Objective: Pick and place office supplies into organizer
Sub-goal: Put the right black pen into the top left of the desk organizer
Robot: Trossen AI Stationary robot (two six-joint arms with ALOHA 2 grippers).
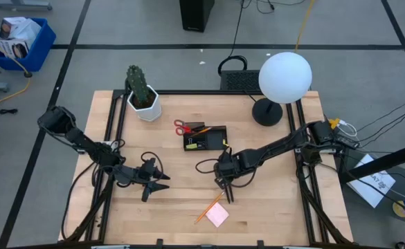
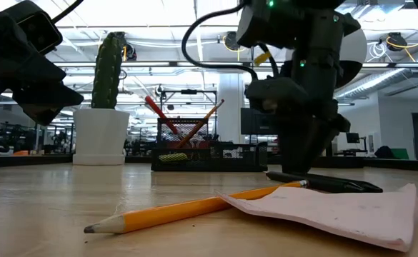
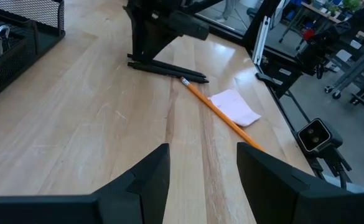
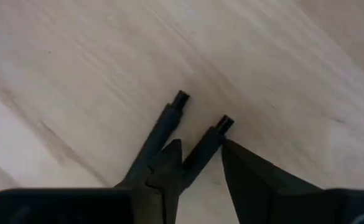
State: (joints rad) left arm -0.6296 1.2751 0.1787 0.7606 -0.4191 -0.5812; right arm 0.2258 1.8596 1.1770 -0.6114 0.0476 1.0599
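The right gripper (image 4: 199, 163) points down at the wooden table (image 1: 271, 207), its fingers parted narrowly around one of two slim black pens (image 4: 163, 127) lying side by side beneath it. Whether it grips that pen is unclear. An orange wooden pencil (image 1: 208, 208) and a pink sticky-note pad (image 1: 217, 215) lie just beyond. The low black mesh organizer (image 1: 205, 137) sits behind. The left gripper (image 1: 159, 182) hovers open beside.

Light wood-grain desk (image 1: 174, 207), orange pencil (image 2: 194, 208), pale pink sticky-note pad (image 1: 217, 216), two black pens (image 3: 166, 65), black mesh organizer (image 1: 205, 138), red scissors (image 1: 182, 127), white cactus pot (image 1: 145, 106).
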